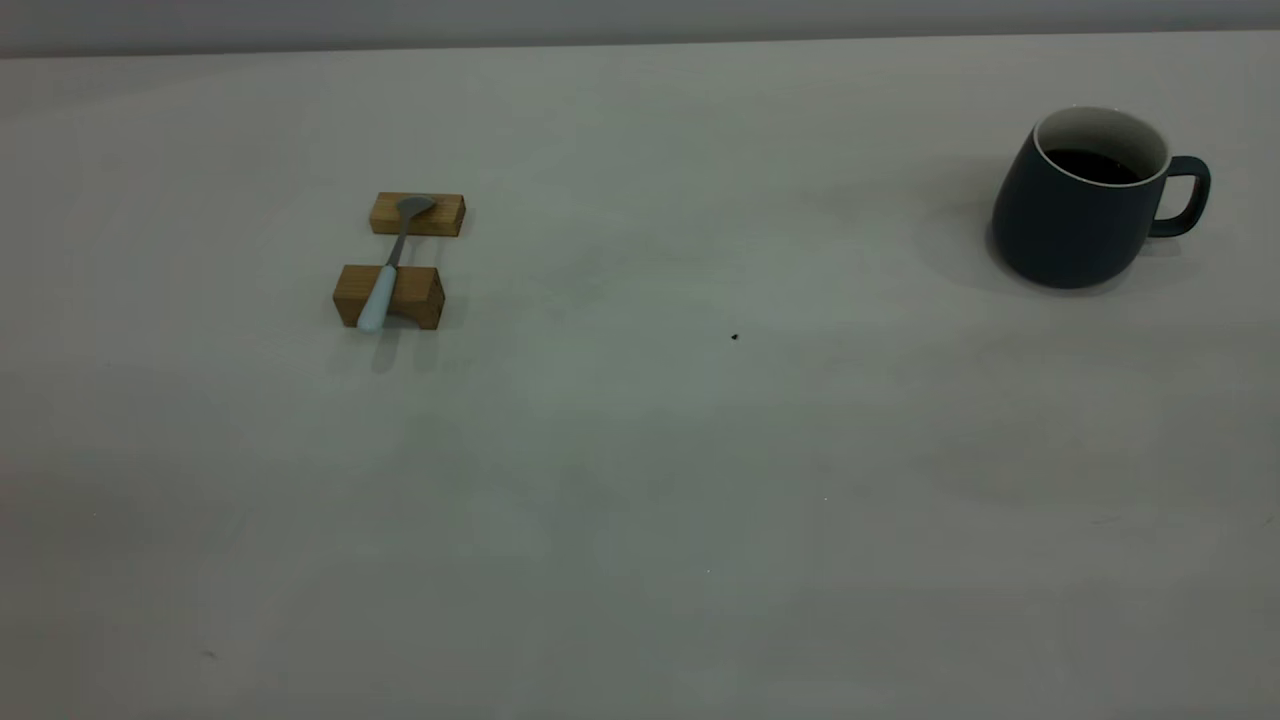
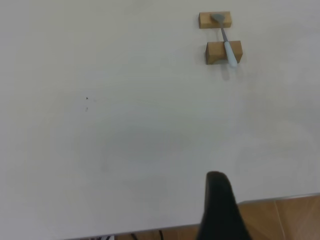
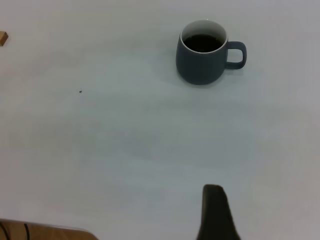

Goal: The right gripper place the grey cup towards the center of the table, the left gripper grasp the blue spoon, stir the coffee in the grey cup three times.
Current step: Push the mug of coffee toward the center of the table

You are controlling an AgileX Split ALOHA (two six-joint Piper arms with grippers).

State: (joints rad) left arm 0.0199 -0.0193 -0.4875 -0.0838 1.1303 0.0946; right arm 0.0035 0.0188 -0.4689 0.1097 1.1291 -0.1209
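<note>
The grey cup [image 1: 1085, 210] stands upright at the far right of the table [image 1: 640, 480], its handle pointing right and dark coffee [image 1: 1098, 165] inside. The right wrist view also shows the grey cup [image 3: 202, 57], well ahead of the right gripper [image 3: 216, 215], of which only a black tip shows. The blue spoon [image 1: 385, 275] lies across two wooden blocks at the left, bowl on the far block. In the left wrist view the blue spoon [image 2: 227, 47] is far from the left gripper [image 2: 220, 210], a black tip over the table's near edge. Neither gripper appears in the exterior view.
The near wooden block [image 1: 390, 296] and far wooden block [image 1: 418, 214] carry the spoon. A tiny dark speck [image 1: 734, 337] marks the table's middle. The table's front edge and brown floor [image 2: 280, 220] show in the left wrist view. A wide stretch of bare table separates spoon and cup.
</note>
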